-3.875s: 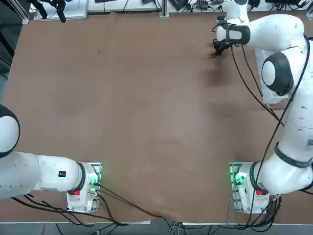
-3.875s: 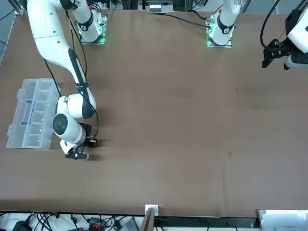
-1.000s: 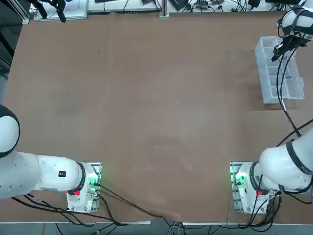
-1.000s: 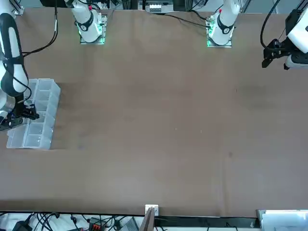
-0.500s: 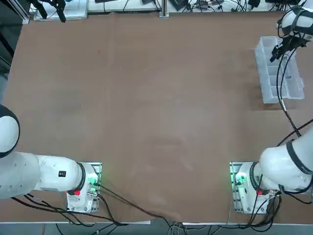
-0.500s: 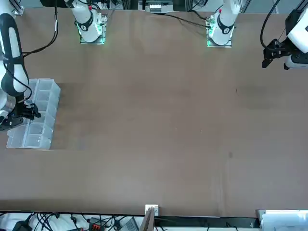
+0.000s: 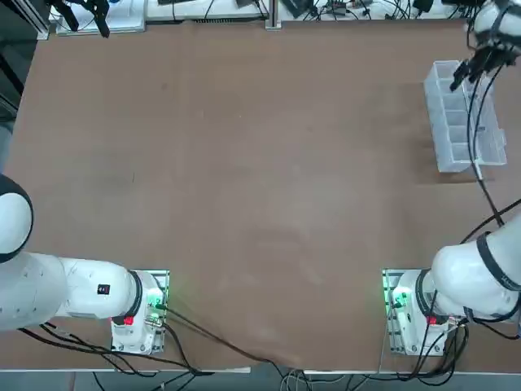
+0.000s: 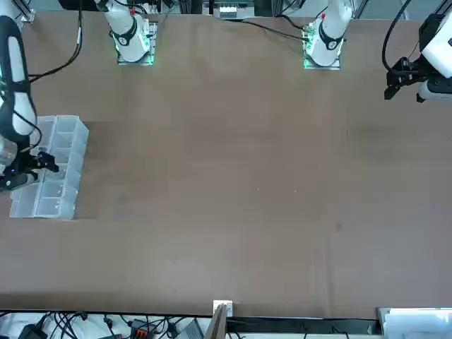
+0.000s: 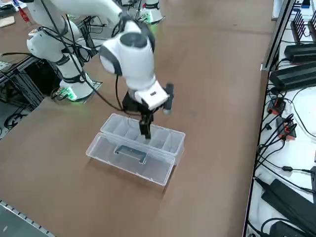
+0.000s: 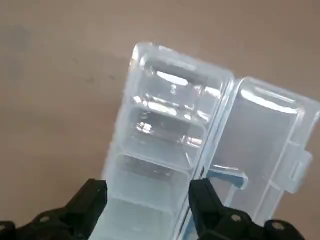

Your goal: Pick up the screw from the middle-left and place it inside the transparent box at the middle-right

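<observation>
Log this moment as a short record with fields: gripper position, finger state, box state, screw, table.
gripper position: right gripper above the transparent box, over the compartment row
finger state: open, nothing visible between the fingers
box state: lid swung open and lying flat beside the compartments; box sits near the table edge on the robot's right
screw: a small dark speck shows in one compartment, too small to confirm as the screw
table: brown table, nothing else seen on it near the box

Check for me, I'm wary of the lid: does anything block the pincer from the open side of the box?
Nothing visible does. The lid lies folded open beside the box, and the open right pincer hangs directly over its uncovered side.
</observation>
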`<state>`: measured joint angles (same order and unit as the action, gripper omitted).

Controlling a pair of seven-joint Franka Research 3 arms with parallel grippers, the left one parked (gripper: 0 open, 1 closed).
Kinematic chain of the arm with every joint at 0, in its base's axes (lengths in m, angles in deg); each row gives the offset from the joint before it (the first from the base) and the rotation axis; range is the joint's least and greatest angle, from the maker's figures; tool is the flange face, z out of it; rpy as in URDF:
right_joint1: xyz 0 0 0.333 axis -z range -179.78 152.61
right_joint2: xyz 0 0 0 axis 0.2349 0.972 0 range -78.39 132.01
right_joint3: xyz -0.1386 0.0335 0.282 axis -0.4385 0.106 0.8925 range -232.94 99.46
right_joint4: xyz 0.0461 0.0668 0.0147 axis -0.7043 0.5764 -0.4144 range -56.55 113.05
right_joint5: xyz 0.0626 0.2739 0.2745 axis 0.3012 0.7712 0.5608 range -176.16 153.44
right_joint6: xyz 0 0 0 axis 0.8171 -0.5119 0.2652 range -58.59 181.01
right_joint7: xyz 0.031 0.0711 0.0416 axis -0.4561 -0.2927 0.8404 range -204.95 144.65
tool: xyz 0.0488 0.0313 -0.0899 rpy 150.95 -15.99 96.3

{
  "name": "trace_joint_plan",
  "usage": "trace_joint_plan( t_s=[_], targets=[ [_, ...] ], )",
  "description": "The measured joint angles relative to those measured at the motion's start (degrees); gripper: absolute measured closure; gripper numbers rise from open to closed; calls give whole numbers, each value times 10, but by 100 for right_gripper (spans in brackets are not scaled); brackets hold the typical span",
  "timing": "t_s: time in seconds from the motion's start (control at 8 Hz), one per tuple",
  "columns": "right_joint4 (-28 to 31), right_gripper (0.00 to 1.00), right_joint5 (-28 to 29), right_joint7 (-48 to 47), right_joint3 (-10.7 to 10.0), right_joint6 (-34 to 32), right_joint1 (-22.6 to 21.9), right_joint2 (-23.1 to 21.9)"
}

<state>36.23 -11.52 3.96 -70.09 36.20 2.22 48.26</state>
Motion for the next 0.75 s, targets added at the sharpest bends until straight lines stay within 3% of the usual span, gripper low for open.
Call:
trace_joint_plan(
  t_s=[0.38, 0.75],
  targets=[
    [-108, 0, 1, -94, 18, -148, -45, -61],
    [-119, 0, 0, -189, 19, -221, -91, -130]
  ],
)
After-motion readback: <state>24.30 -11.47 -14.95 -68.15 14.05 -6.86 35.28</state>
